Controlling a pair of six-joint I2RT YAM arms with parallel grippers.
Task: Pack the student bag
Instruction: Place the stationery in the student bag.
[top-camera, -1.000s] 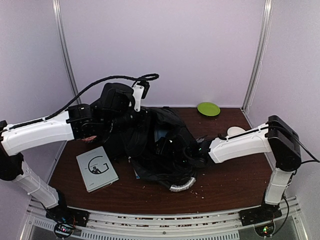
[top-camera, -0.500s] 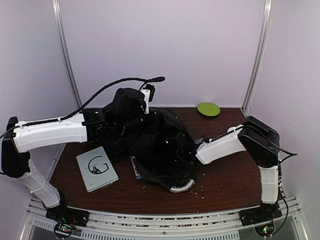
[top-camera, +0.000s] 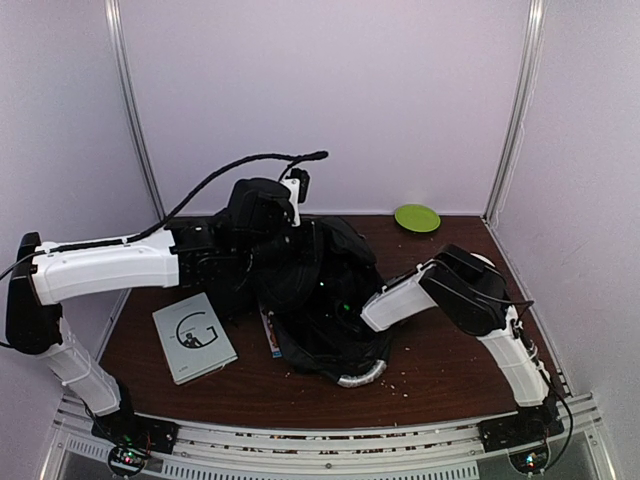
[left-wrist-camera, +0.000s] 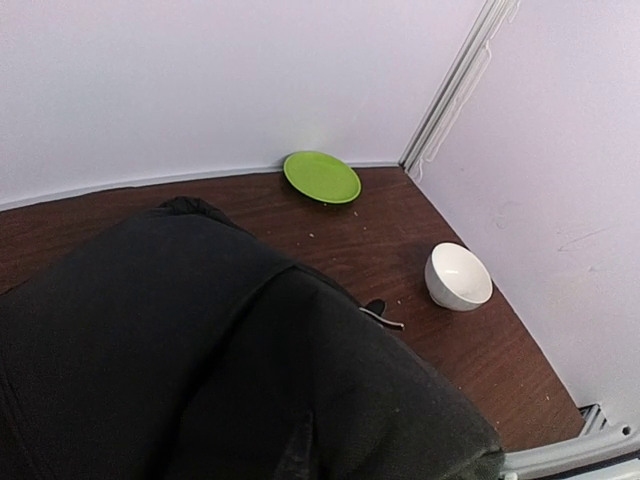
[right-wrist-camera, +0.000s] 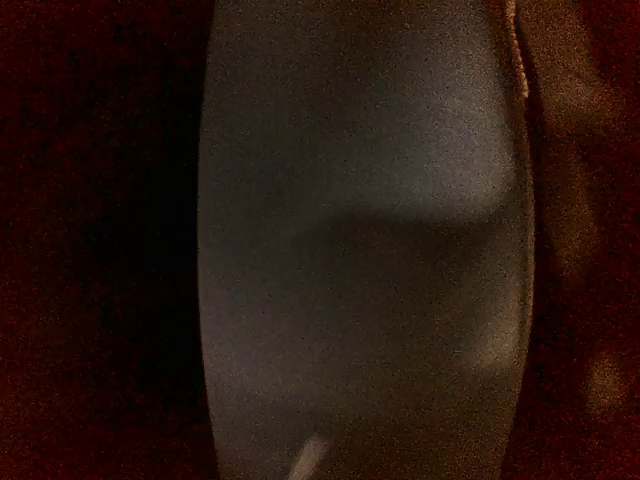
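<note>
From above, the bag (top-camera: 310, 290) is lying slumped in the middle of the tabletop (top-camera: 450, 360), with its rear-left part rising toward the left arm (top-camera: 100, 268). The left jaws are pinching shut. Judging by how the cloth is climbing to them, they seem to be gripping a fold of the bag's upper edge. The right arm (top-camera: 420, 295) is reaching into the bag from the right. The right jaws are buried in fabric, so I cannot tell how wide they are standing or whether they are holding anything.

The bag is showing as matte black woven cloth, creasing and sagging, with a silvery curved strip (top-camera: 360, 376) along its near rim. It is probably going to handle as light but floppy, collapsing wherever it is unsupported. A rim, strap or zip edge is looking like a better hold than a flat panel. A thin, stiff grey book (top-camera: 195, 338) is lying flat just left of it.

In the left wrist view, coarse black cloth is filling the lower half in rounded folds and hiding the jaws. Beyond it, a glossy green plate (left-wrist-camera: 321, 176) is sitting by the far wall and a smooth white bowl (left-wrist-camera: 458, 276) near the right wall, both on dark wood grain.

The right wrist view is showing only darkness around a broad, smooth grey surface with curved sides. I cannot tell what that surface is.
</note>
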